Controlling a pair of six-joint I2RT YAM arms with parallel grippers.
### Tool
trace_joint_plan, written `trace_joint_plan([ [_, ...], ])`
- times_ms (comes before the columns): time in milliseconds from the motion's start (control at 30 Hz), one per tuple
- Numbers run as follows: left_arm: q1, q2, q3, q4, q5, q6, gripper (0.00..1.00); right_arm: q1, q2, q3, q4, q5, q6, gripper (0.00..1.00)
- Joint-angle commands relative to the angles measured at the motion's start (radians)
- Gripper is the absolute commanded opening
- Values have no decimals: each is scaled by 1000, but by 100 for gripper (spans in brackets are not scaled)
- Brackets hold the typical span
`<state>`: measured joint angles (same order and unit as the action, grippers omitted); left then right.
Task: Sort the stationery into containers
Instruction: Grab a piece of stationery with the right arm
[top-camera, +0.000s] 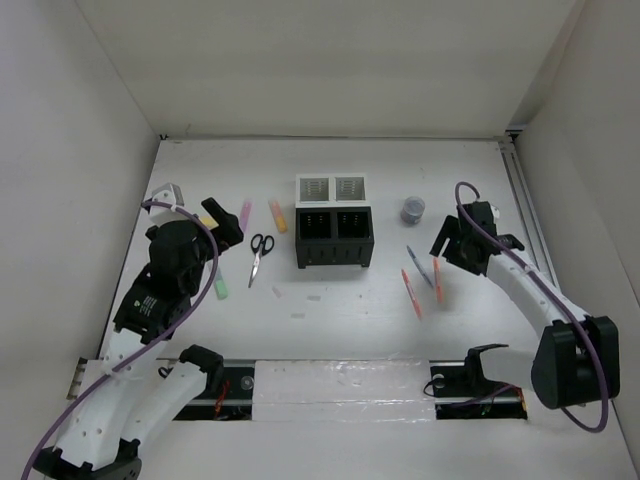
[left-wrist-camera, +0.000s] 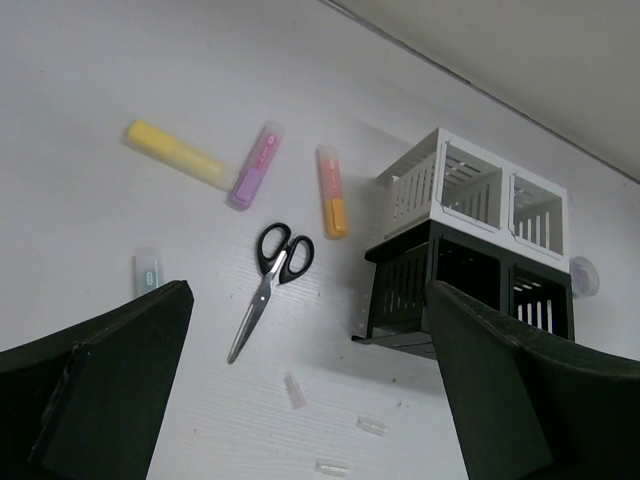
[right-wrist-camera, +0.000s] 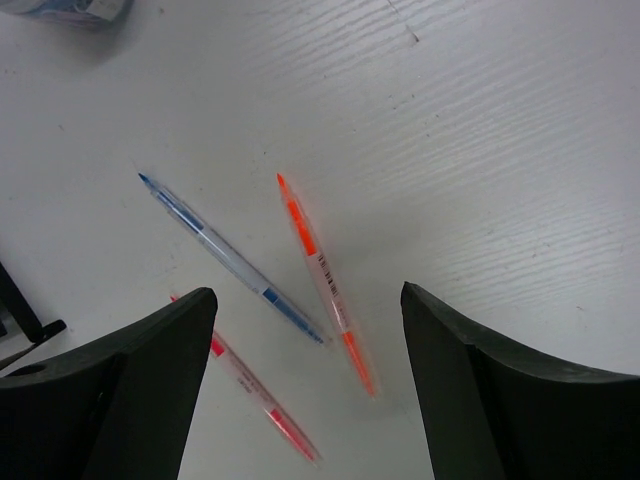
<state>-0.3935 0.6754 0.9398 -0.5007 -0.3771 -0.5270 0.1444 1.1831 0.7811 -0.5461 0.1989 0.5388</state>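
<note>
The containers (top-camera: 333, 222) stand mid-table as a block, two white compartments (left-wrist-camera: 470, 190) behind two black ones (left-wrist-camera: 465, 290). Left of them lie the black-handled scissors (top-camera: 259, 256) (left-wrist-camera: 272, 280) and the pink (left-wrist-camera: 255, 166), orange (left-wrist-camera: 332, 190), yellow (left-wrist-camera: 178, 155) and green (top-camera: 221, 287) highlighters. My left gripper (top-camera: 228, 222) (left-wrist-camera: 308, 300) is open above this group, holding nothing. To the right of the block lie a red pen (right-wrist-camera: 255, 395), a blue pen (right-wrist-camera: 235, 260) and an orange pen (right-wrist-camera: 322, 275). My right gripper (top-camera: 441, 246) (right-wrist-camera: 307, 290) hangs open just over them, the orange pen on the table below its fingers.
A small round grey item (top-camera: 412, 209) sits behind the pens, right of the white compartments. A few tiny clear bits (left-wrist-camera: 295, 390) lie in front of the scissors. White walls close the table on three sides. A metal bracket (top-camera: 165, 192) sits at the far left.
</note>
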Motion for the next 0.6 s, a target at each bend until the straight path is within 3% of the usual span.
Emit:
trace_joint_plan([
  [0, -4, -5, -10, 34, 18, 24, 100, -5, 56, -9, 72, -12, 0, 80],
  [567, -4, -14, -10, 44, 29, 24, 100, 7, 216, 0, 109, -23, 0, 79],
])
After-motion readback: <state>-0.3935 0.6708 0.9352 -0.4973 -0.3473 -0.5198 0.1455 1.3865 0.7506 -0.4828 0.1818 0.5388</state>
